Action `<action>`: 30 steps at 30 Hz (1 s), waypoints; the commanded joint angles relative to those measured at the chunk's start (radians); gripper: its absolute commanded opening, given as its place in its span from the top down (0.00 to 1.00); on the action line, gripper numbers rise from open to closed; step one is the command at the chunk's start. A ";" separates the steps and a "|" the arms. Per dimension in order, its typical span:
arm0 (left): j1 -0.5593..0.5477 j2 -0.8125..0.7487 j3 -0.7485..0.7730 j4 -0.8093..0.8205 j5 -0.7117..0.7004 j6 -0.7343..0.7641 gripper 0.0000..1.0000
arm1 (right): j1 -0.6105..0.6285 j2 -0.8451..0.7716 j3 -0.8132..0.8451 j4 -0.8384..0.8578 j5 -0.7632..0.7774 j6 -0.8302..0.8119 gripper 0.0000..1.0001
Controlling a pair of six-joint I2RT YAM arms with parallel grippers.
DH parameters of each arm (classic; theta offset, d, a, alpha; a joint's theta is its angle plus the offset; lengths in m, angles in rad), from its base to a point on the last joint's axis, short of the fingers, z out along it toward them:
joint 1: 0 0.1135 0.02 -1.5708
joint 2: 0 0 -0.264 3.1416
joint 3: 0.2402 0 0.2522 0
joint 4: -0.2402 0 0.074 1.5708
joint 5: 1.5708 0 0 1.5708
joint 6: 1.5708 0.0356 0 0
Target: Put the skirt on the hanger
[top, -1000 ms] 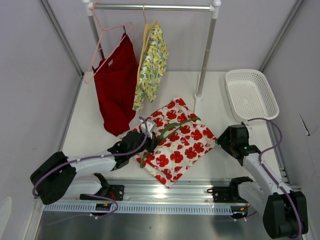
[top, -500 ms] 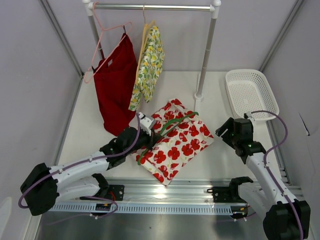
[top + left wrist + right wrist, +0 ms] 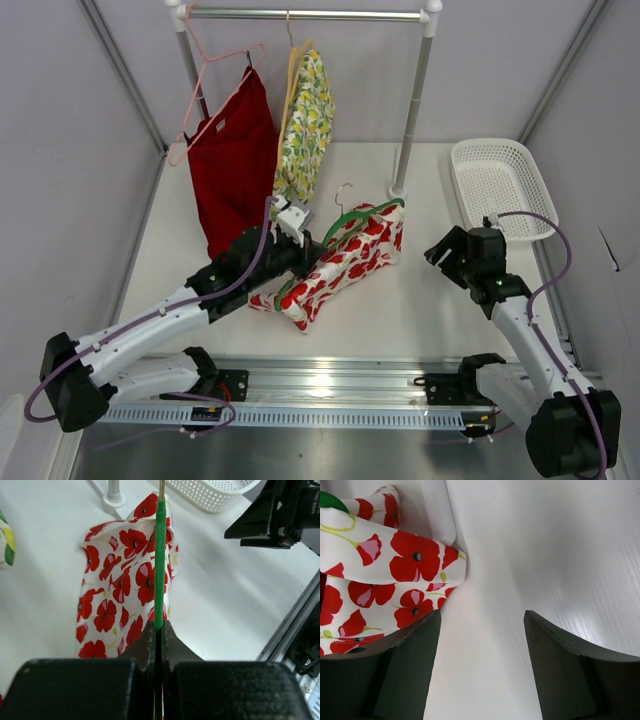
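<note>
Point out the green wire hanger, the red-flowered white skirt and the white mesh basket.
Green wire hanger (image 3: 160, 555): left wrist view, straight bar.
Red-flowered white fabric skirt (image 3: 348, 263): top view, draped middle.
White mesh plastic basket (image 3: 500, 190): top view, bare floor.

Bare tabletop (image 3: 440, 315) lies open at three to five o'clock of the skirt (image 3: 340, 262), up to the right claw (image 3: 440, 255). The rack post (image 3: 414, 100) crowds its one o'clock, the red garment (image 3: 235, 170) its eleven, the basket (image 3: 535, 215) its two.

We see bright, even overhead light and only soft, faint shadows. Glare marks the metal rail (image 3: 330, 385) at the top view's bottom; the left wrist view blurs along its lower edge.
</note>
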 commanded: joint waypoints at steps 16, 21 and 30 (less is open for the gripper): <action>-0.007 0.013 0.469 -0.340 -0.126 -0.015 1.00 | 0.017 0.076 0.173 0.030 -0.076 -0.037 0.27; -0.010 0.058 0.595 -0.393 -0.194 -0.038 1.00 | 0.019 0.078 0.217 0.004 -0.079 -0.044 0.27; -0.013 0.191 0.752 -0.348 -0.299 -0.038 1.00 | 0.019 0.078 0.284 -0.035 -0.092 -0.054 0.27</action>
